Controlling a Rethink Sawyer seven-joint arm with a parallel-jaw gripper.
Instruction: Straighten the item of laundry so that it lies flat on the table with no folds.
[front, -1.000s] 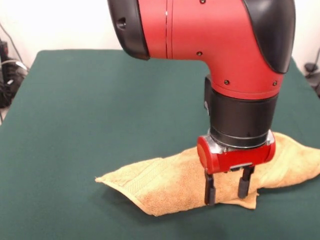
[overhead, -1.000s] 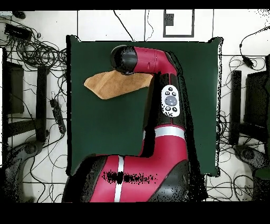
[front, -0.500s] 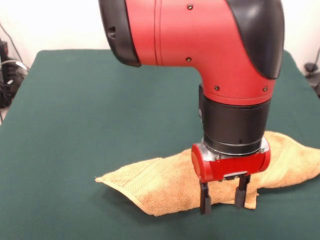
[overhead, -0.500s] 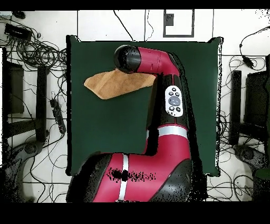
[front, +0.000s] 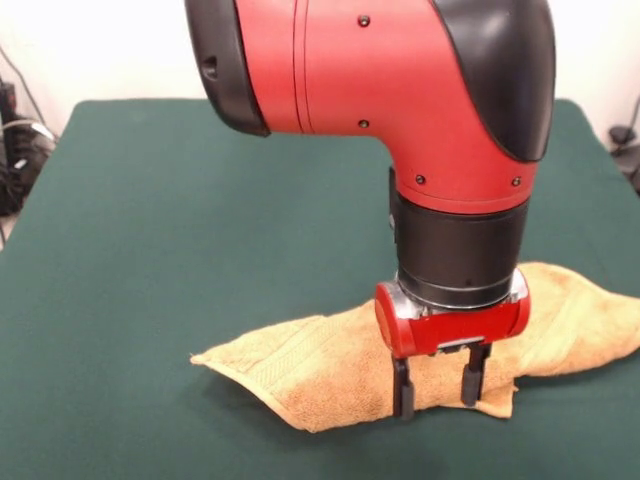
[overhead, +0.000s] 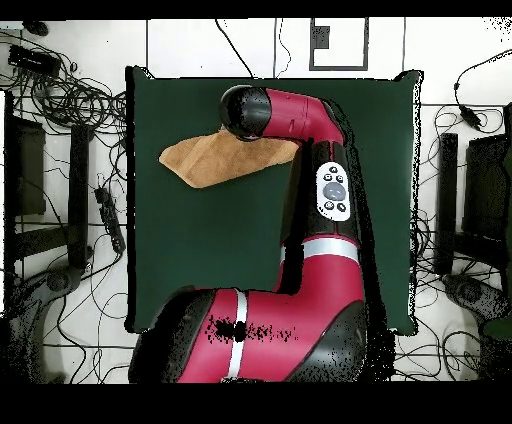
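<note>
Straddling the folded terry towel's (front: 340, 365) lower-frame edge on the bench (front: 180, 220), the parted, empty fingers (front: 403, 390) sit right of its left-right midline.

The towel (front: 350, 365) is thick orange-tan terry cloth, fluffy and matt, with a flatter woven band near its left end. Under the towel, the table (front: 180, 230) has a dark green felt-like top, matt and even. Above the towel, the arm (front: 400, 90) has glossy red and black shells, smooth like moulded plastic.
</note>
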